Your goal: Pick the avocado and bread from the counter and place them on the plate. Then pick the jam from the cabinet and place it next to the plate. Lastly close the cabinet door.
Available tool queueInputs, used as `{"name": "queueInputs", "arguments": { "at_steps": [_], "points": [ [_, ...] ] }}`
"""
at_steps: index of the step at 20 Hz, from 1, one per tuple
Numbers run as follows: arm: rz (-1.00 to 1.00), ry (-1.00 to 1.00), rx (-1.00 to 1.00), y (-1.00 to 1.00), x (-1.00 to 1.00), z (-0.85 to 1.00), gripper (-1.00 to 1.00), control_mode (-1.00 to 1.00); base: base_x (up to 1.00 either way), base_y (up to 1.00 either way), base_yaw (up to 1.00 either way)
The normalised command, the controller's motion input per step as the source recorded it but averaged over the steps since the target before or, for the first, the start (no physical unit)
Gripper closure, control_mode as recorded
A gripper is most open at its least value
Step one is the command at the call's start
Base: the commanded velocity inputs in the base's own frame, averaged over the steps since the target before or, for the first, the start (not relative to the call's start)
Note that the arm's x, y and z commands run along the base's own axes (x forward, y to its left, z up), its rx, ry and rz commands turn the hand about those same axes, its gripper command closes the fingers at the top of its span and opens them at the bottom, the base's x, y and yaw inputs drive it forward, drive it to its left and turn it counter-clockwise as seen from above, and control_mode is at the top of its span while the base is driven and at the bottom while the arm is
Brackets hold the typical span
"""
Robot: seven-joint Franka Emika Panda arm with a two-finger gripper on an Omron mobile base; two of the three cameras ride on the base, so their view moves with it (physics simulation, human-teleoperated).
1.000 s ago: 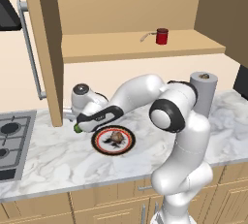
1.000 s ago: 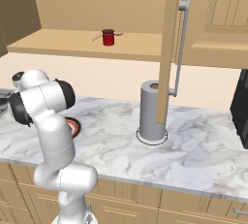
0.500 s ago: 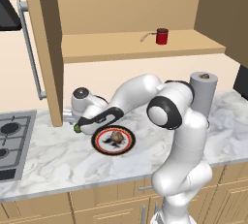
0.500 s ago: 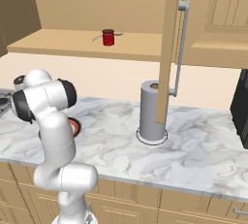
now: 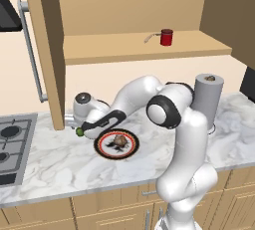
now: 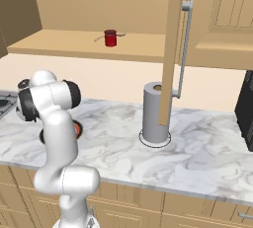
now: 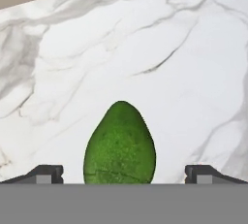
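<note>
The gripper (image 7: 124, 173) stands wide open and holds nothing; its two tips flank the avocado (image 7: 120, 144), which lies on the marble counter (image 7: 184, 48) just left of the plate (image 5: 102, 147). The bread (image 5: 118, 141) already rests on the plate. The jam (image 5: 166, 37) sits on the cabinet shelf.

Risks:
- The avocado's rounded, tapered body may squirt out if the jaws close off-centre.
- A shallow descent may pinch only its top, causing a drop during transfer.
</note>
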Motion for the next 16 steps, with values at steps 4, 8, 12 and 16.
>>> {"name": "queueInputs", "arguments": {
  "at_steps": [4, 8, 12, 16],
  "points": [
    [0.00, 0.02, 0.00, 0.16, 0.25, -0.19, -1.00, -1.00, 0.00, 0.00, 0.00],
    [0.00, 0.02, 0.00, 0.16, 0.22, -0.18, -1.00, -1.00, 0.00, 0.00, 0.00],
    [0.00, 0.00, 0.00, 0.12, 0.12, -0.16, -1.00, -1.00, 0.00, 0.00, 0.00],
    [0.00, 0.00, 0.00, 0.07, 0.03, -0.23, -1.00, -1.00, 0.00, 0.00, 0.00]
  ]
}}
